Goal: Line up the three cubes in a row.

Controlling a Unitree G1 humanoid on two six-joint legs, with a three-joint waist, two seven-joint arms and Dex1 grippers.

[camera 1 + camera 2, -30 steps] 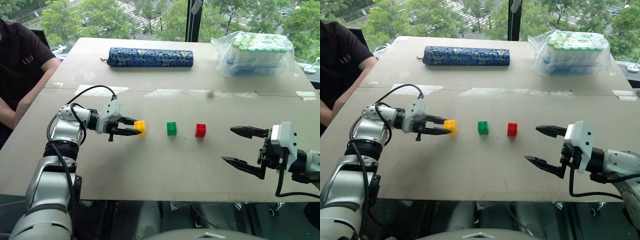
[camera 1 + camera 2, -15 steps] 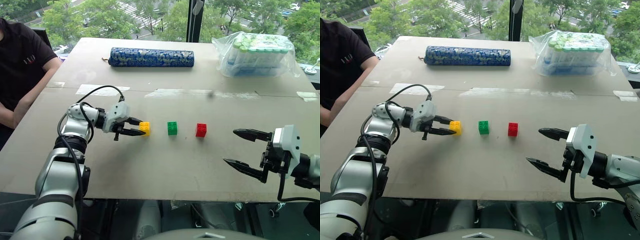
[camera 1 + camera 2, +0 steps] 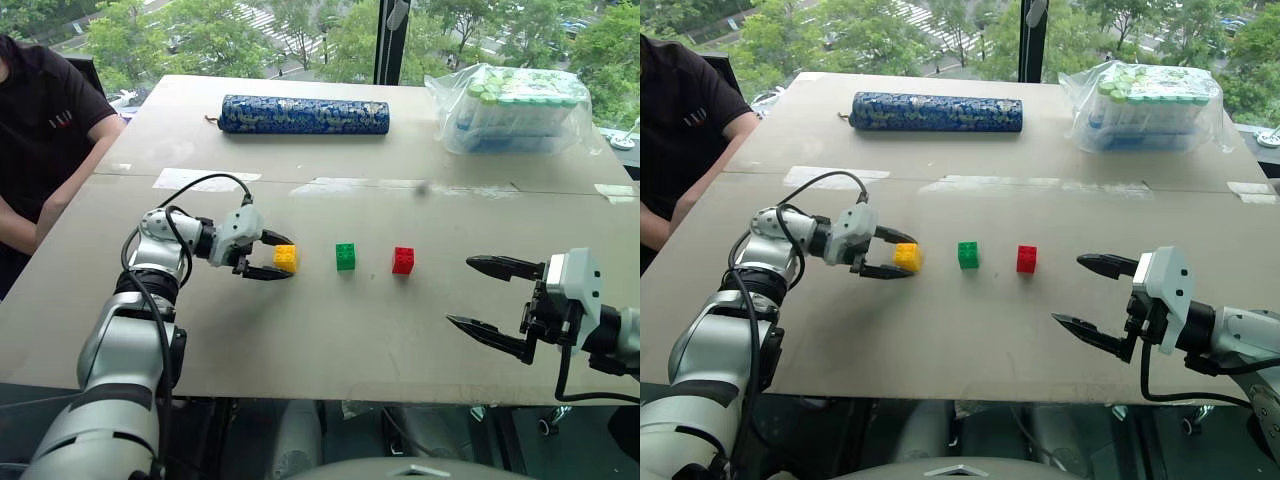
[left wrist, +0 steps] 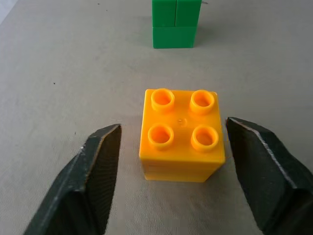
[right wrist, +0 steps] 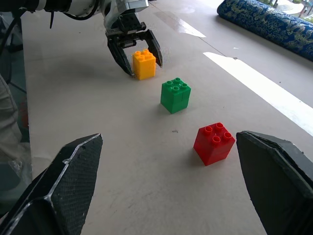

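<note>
The yellow brick [image 4: 181, 134] looks light, hard, a bit slick; flat sides are the spot. Left gripper [image 4: 171, 161] straddles it, fingers apart; right gripper [image 3: 487, 297] gapes wide.

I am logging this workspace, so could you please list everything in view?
yellow cube: one, yellow, left end of the row, between the left end effector's fingers, untouched.
green cube: one, green, middle.
red cube: one, red, right end.
cylinder: one, blue patterned, far side of table.
pack of bottles: one, clear wrap, far right.
table: one, grey-brown.
person: one, black shirt, far left.
left end effector: open.
right end effector: open, right of the cubes.
</note>
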